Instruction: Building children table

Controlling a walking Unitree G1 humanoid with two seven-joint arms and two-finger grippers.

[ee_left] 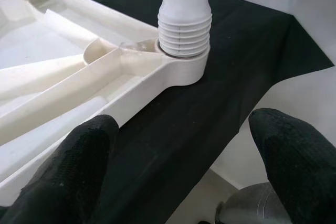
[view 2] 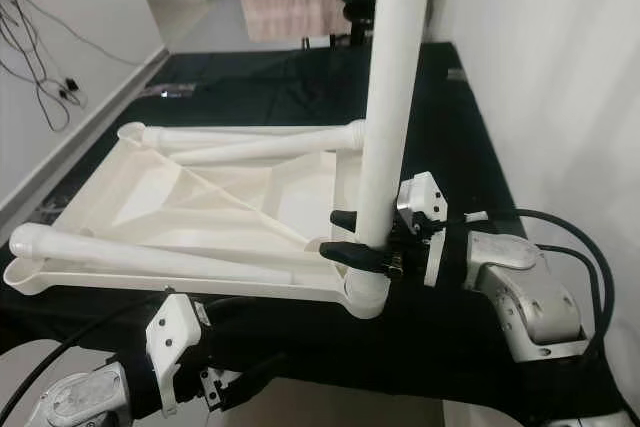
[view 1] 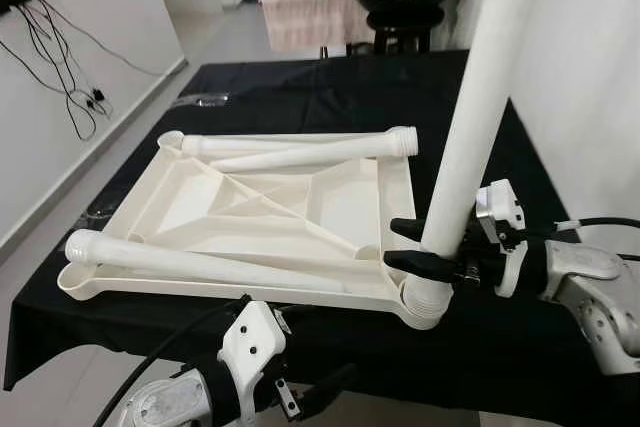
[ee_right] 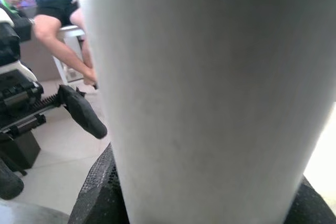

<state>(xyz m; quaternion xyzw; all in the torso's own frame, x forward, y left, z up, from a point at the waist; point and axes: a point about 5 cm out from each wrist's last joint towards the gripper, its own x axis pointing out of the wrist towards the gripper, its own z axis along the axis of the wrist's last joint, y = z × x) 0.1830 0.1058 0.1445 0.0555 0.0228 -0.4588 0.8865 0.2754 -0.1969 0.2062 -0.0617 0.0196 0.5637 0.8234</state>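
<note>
An upturned white plastic tabletop lies on the black-clothed table. One white leg stands upright with its threaded end in the near right corner socket. My right gripper is shut on this leg just above the socket. Two loose legs lie along the far side and another lies across the near side. Below the table's near edge my left gripper is open, holding nothing and pointing toward the socket.
A white wall stands close on the right. Cables hang on the left wall. A black stool and a covered table stand behind. A person sits on a stool off to my left.
</note>
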